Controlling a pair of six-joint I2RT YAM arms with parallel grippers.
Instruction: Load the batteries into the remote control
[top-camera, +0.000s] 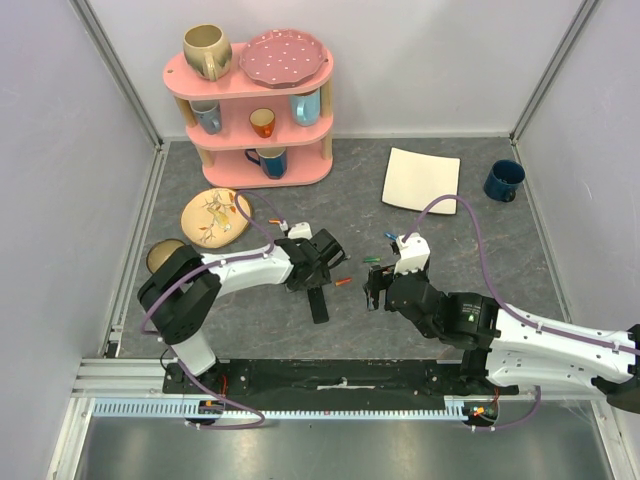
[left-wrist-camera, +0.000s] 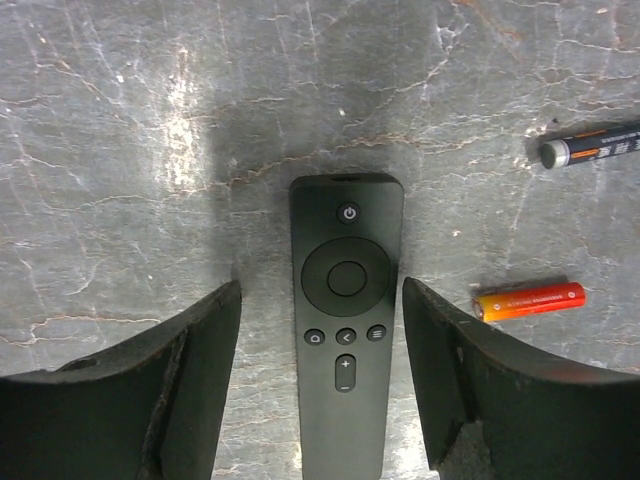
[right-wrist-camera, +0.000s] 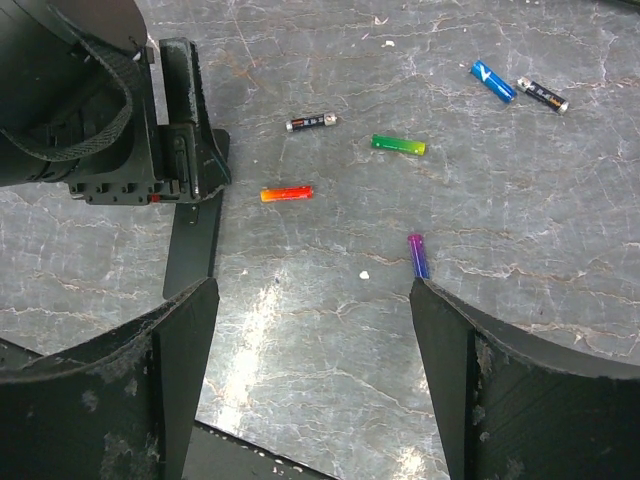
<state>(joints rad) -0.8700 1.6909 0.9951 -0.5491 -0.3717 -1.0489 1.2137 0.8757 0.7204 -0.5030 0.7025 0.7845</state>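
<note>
The remote (left-wrist-camera: 346, 300) lay face-up on the table (left-wrist-camera: 120, 150) between the spread, untouching fingers of the left gripper (left-wrist-camera: 320, 290), probably a light, stiff, slick bar best pinched across its long edges, while the right gripper (right-wrist-camera: 315, 290) hung open above the scattered batteries (right-wrist-camera: 287, 193).

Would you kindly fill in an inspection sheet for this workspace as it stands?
Surface: grey marbled table, a few white specks.
Job's things: remote face up; seven batteries loose nearby.
Clutter: pink shelf with mugs, cream plate, blue mug, flowered plate, bowl.
Grippers: left gripper open astride the remote; right gripper open, empty.
Cables: purple cables along both arms.
Surroundings: white walls.
</note>
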